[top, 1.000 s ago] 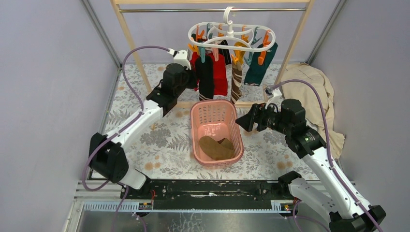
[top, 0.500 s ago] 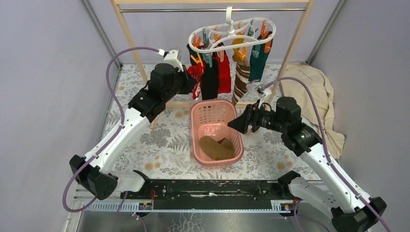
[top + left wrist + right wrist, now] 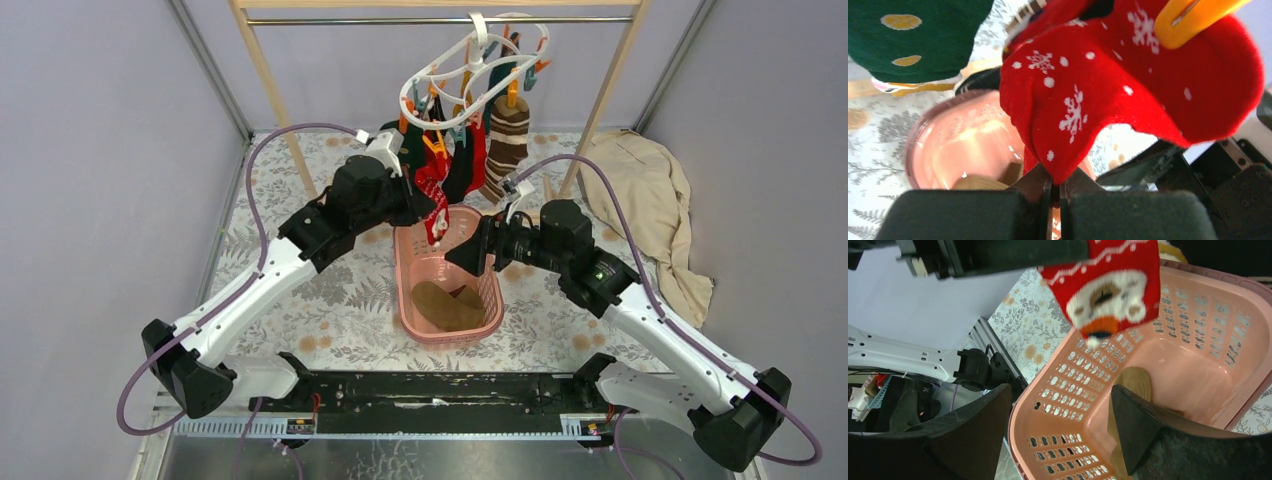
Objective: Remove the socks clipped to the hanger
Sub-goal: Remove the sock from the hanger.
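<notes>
The left gripper (image 3: 1054, 189) has its fingers pressed together on the lower edge of the red sock (image 3: 1108, 95), pinching a fold of the snowflake fabric right at the tips. The pull shows on the hanger (image 3: 474, 62): it hangs from the rack rail tipped steeply, its low end toward the left arm. The sock stretches down from there, with its toe dangling over the pink basket (image 3: 403, 280). In the left wrist view a yellow clip (image 3: 1193, 17) bites the sock's upper edge, so by my reading this is mid-pull and the sock is not yet free. An olive-brown pair (image 3: 447, 303) already lies in the basket, while a striped sock (image 3: 505, 145) and several dark ones hang clipped above, so there's plenty left to do. The right gripper (image 3: 1060, 395) hangs over the basket near its back rim, jaws spread wide and holding nothing, with the red toe just ahead of it. Next up, I'd say a firm tug down and away until the clip lets go, then release over the basket. The risk is the whole hanger swinging or slipping off the rail instead.
</notes>
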Motion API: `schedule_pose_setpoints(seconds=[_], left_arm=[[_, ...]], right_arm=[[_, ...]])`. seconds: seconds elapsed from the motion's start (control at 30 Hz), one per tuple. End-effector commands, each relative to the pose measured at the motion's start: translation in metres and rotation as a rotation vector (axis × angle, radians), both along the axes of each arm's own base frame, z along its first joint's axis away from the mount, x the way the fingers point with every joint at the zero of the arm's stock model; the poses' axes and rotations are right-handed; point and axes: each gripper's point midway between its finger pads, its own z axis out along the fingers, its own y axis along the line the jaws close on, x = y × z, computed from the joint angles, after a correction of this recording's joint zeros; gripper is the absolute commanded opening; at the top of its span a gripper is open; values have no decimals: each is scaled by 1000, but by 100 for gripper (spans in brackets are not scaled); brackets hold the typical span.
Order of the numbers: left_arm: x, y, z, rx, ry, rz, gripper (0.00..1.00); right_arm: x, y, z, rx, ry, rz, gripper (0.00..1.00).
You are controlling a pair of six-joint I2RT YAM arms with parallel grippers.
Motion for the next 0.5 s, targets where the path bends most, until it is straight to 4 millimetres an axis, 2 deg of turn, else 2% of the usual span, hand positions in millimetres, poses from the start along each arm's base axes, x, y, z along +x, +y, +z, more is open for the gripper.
schedule_pose_setpoints(seconds=[0.0,0.2,0.47], left_arm=[[-16,-19,7,-78,20,-46,4],[-29,-32,2,-143,54,-84,4],[-43,-45,12,-232,76,-145,4]], right_arm=[[8,4,17,40,-90,-27,82],[7,0,5,19,-95,-35,85],[12,-12,-12,-48,-102,-91,89]])
